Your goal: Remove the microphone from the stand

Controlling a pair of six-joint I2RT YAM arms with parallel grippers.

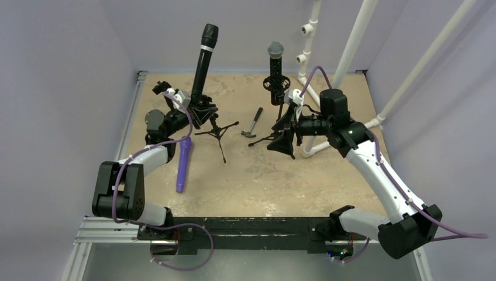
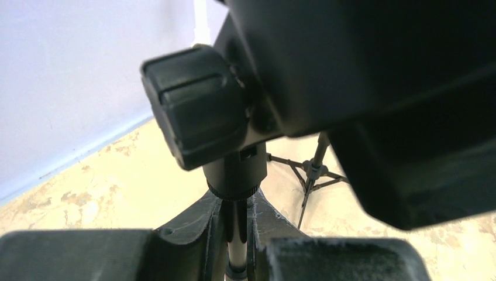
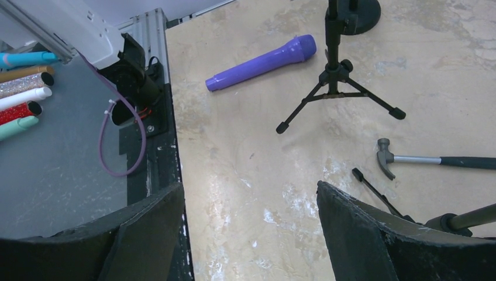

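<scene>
A black microphone (image 1: pixel 205 55) stands tilted in the clip of the left tripod stand (image 1: pixel 219 133). My left gripper (image 1: pixel 203 114) is shut on that stand's thin pole (image 2: pixel 237 234) just under the collar and the clip knob (image 2: pixel 196 105). A second microphone with a silver grille (image 1: pixel 276 50) sits in a shock mount on the right stand (image 1: pixel 275 99). My right gripper (image 1: pixel 283 142) hangs open over that stand's legs, its fingers (image 3: pixel 374 234) wide apart with only table between them. In the right wrist view the right gripper (image 3: pixel 251 234) looks toward the left stand (image 3: pixel 336 88).
A purple microphone (image 1: pixel 183 164) lies on the table left of the stands. A small hammer (image 1: pixel 252 124) lies between the two tripods. White pipes (image 1: pixel 351 47) rise at the back right. Coloured rolls (image 3: pixel 23 88) lie off the table's near edge.
</scene>
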